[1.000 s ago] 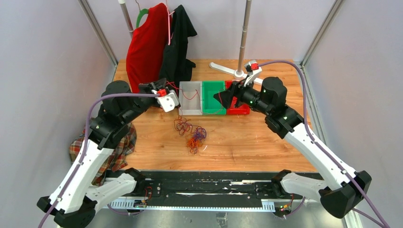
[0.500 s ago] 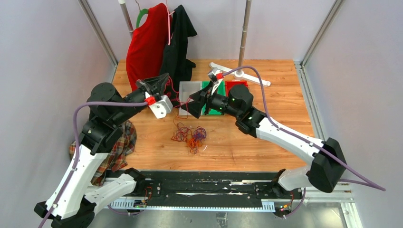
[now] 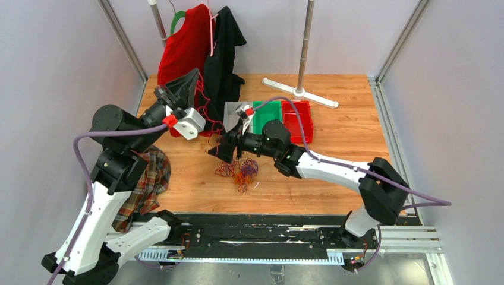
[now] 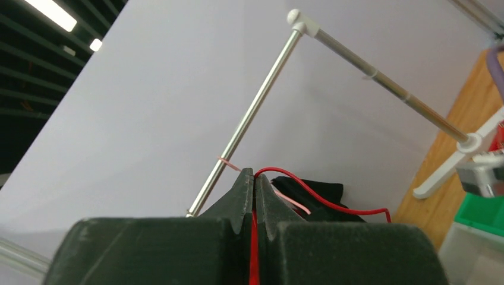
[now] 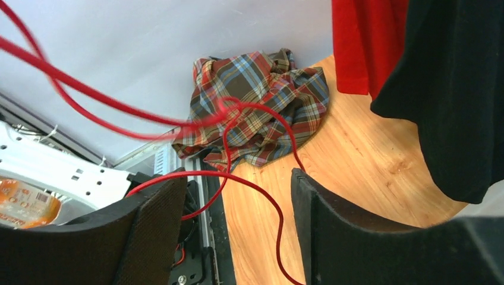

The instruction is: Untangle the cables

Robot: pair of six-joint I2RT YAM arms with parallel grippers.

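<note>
From above, the cables (image 3: pixel 240 168) are seen tangled on the table (image 3: pixel 322 189) near its middle, with the right gripper (image 3: pixel 219 153) just beyond them to the left. The left gripper (image 3: pixel 191 76) is held high at far left against a red shirt (image 3: pixel 181 53), where any strand is hard to trace. In the left wrist view the jaws are seen clamped together on a red cable (image 4: pixel 254 255), which arches right and is lost at a black garment (image 4: pixel 309 190). In the right wrist view the fingers (image 5: pixel 333 231) are set wide apart with that cable looping between them; contact cannot be judged, and the upper-left strands are blurred before a plaid cloth (image 5: pixel 261 107).
</note>
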